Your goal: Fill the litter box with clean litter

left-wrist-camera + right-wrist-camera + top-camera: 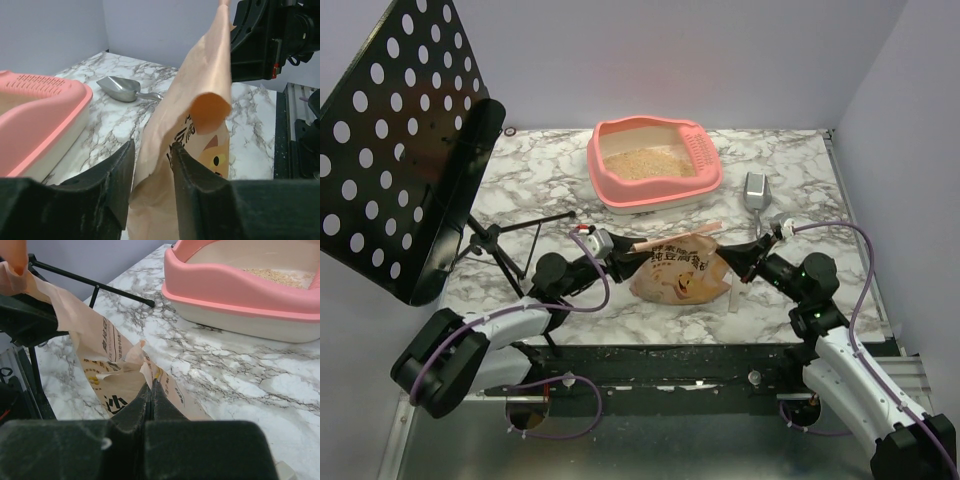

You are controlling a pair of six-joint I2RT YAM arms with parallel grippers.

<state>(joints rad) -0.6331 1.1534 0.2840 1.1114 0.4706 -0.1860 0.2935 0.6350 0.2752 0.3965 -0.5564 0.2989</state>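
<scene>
One bag (680,270) fronts litter box (650,188), scoop (755,188) beside.

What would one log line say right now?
left fingers: closing on bag | right fingers: gripping bag | litter box: some litter

Marble table (540,200) with litter box (650,187), scoop (756,188)

The litter box (655,165) is set toward the far middle of the table (540,190), with the clean litter (642,163) held inside it and a scoop (756,190) laid just to its right. In front of it (nearer the arm bases) a paper bag (678,272) is pinched by the right gripper (740,262), with the left gripper closing on its other side. A perforated stand (400,150) is placed at the table's left edge.
</scene>
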